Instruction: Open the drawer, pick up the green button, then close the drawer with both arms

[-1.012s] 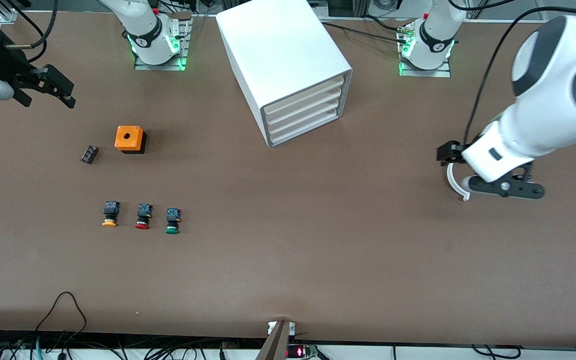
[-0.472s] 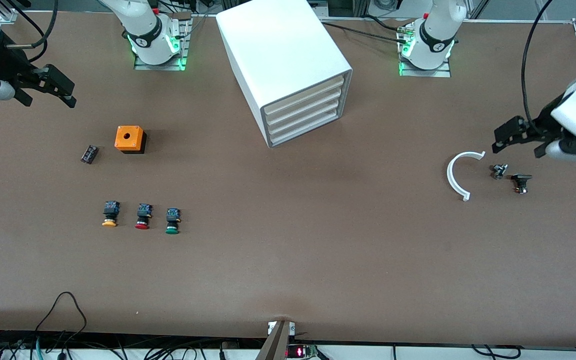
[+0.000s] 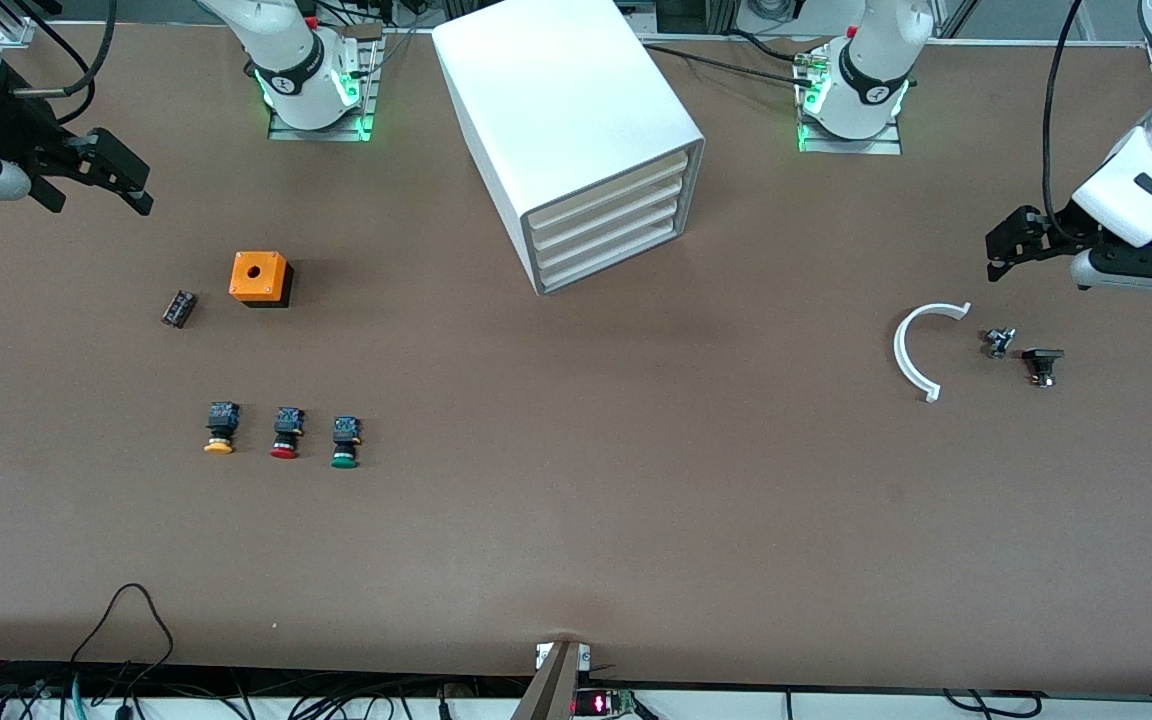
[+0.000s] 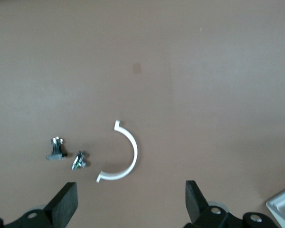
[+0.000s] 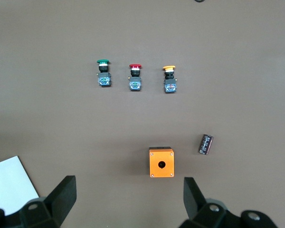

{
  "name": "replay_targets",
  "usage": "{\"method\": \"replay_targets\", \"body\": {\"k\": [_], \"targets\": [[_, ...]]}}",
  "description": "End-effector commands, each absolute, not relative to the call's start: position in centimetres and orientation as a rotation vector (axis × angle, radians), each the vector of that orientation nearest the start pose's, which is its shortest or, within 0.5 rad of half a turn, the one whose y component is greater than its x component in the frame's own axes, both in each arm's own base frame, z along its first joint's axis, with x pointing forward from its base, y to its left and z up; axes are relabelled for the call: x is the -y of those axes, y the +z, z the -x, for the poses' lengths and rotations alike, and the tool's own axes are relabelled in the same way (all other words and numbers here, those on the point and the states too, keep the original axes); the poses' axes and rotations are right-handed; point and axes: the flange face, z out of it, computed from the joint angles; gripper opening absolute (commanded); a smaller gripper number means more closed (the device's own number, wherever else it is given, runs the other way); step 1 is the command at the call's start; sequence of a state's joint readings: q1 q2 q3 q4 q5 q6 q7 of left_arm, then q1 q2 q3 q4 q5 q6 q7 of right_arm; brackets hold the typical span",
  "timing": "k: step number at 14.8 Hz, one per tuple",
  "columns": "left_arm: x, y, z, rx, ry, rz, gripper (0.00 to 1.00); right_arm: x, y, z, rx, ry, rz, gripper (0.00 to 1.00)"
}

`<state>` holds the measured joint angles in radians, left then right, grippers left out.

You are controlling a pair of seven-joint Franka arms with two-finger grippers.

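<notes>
the green-capped button (image 3: 344,444), black body and bluish rear, lies nearer the camera than the orange box (image 3: 260,277). all cabinet drawers (image 3: 608,229) sit shut. left gripper (image 3: 1011,249) and right gripper (image 3: 116,172) gape empty.

A high front camera faces me, taking in the whole brown tabletop (image 3: 576,520). My left wrist camera looks straight down, fairly high, sharing the curved white plastic strip (image 3: 911,350) (image 4: 128,154). My right wrist camera, likewise downward, shares the square orange box (image 3: 258,276) (image 5: 161,162).
</notes>
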<state>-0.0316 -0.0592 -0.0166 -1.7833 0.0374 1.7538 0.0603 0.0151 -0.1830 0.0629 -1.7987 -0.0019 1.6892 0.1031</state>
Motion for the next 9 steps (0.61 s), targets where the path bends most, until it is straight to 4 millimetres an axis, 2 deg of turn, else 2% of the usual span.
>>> {"method": "replay_targets", "body": {"k": [1, 9], "targets": [[2.31, 58.21, -54.15, -0.189, -0.016, 3.077, 1.0, -4.2, 63.04, -49.79, -0.02, -0.121, 3.126, 1.0], [2.68, 58.4, -54.56, -0.201, -0.038, 3.077, 1.0, -4.31, 63.61, -49.83, -0.015, -0.108, 3.125, 1.0]]}}
